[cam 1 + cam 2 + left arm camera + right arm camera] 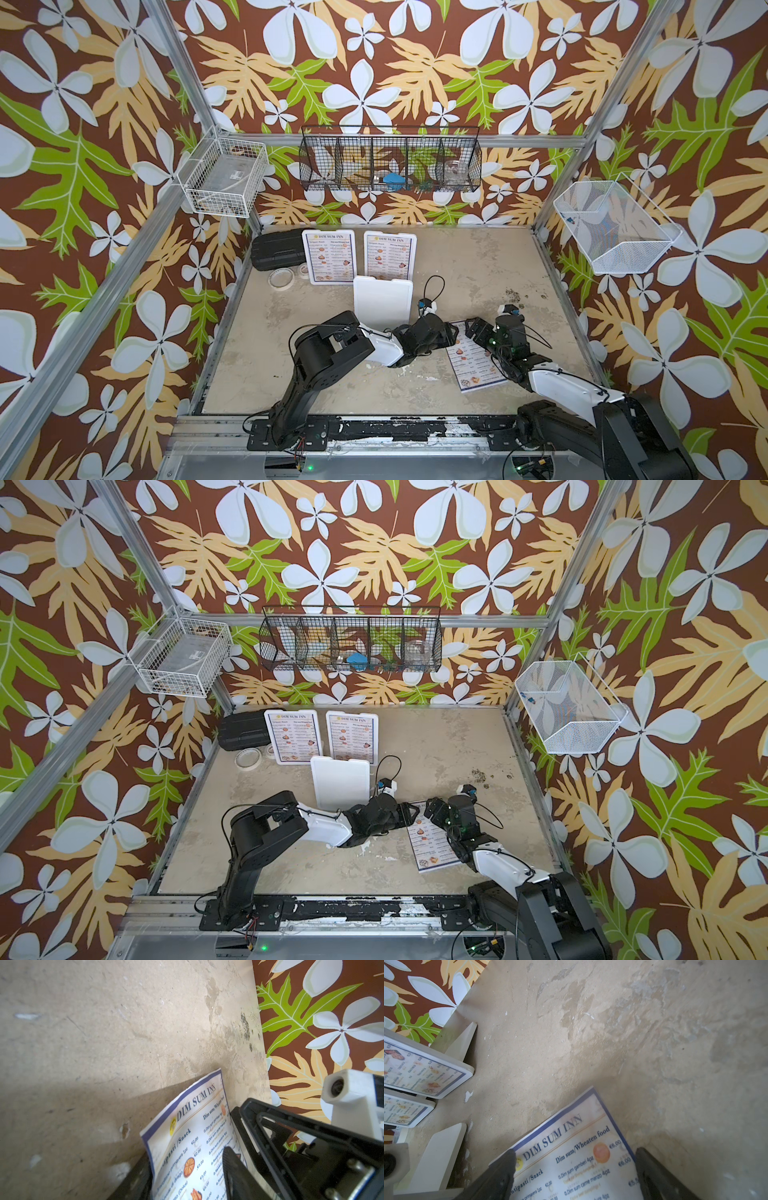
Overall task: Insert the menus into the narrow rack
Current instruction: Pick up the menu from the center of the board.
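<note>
The loose menu [473,368] lies on the table [478,257] in front of the rack [382,301], on the robot's side. Two more menus [330,257] stand in the rack's back slots. The left claw [187,1169] sits half-spread about the loose menu's raised edge and seems not to pinch it, though the view is tight. The right claw [576,1157] is spread wide, straddling the heading. The glossy sheet could slip from a shallow bite, or buckle if both claws pull. Being limp, it might also miss the narrow slot. It is thin, white and blue-bordered, and curls upward.
</note>
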